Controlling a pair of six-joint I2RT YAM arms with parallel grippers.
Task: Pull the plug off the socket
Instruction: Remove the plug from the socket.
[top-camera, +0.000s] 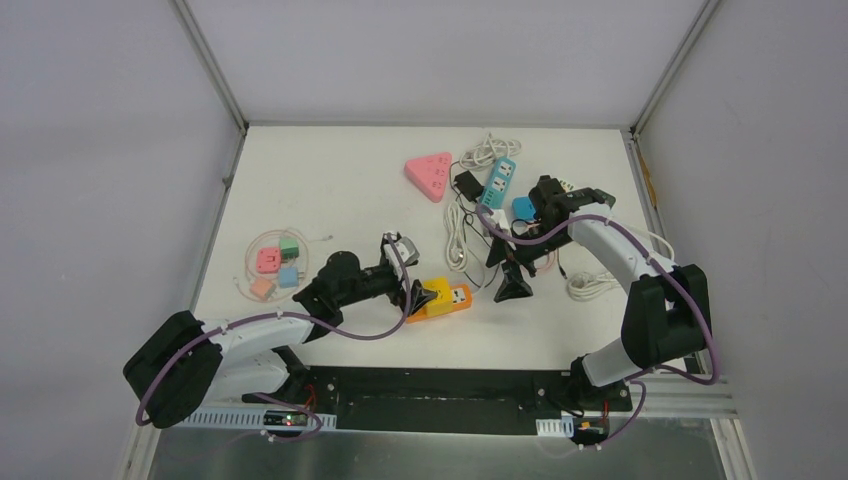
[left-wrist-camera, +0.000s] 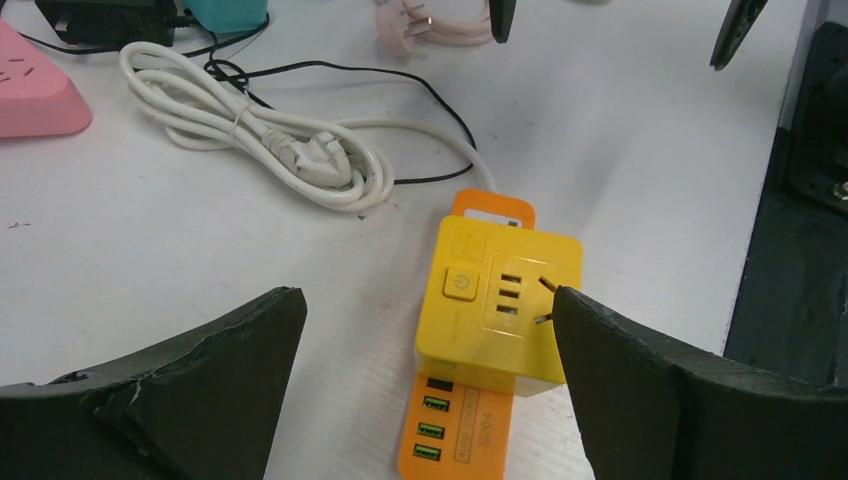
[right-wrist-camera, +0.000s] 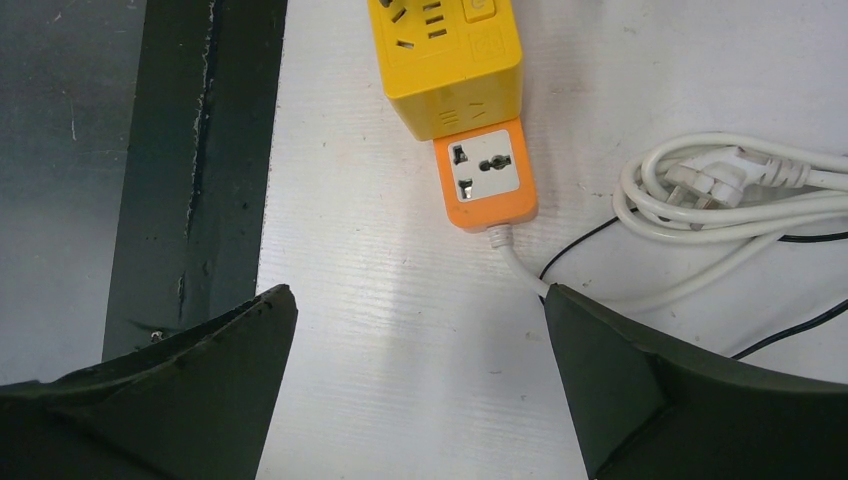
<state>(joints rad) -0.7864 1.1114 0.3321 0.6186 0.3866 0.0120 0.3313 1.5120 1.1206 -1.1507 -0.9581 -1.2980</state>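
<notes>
A yellow cube-shaped plug (top-camera: 435, 294) (left-wrist-camera: 500, 310) (right-wrist-camera: 450, 70) sits seated on the orange socket strip (top-camera: 457, 298) (left-wrist-camera: 462, 430) (right-wrist-camera: 485, 175), near the table's front middle. My left gripper (top-camera: 416, 295) (left-wrist-camera: 425, 300) is open and raised. Its fingers hover above the yellow plug's near end without touching it. My right gripper (top-camera: 508, 268) (right-wrist-camera: 420, 295) is also open and hangs over bare table just right of the strip's socket end, holding nothing. A white cord (right-wrist-camera: 520, 262) leaves that end of the strip.
A coiled white cable with a plug (top-camera: 458, 238) (left-wrist-camera: 300, 155) (right-wrist-camera: 720, 185) lies behind the strip. Farther back are a pink triangular strip (top-camera: 430, 176), a black adapter (top-camera: 467, 183) and a blue strip (top-camera: 497, 183). Small coloured adapters (top-camera: 277, 262) lie at left. The black base rail (top-camera: 430, 385) runs along the front.
</notes>
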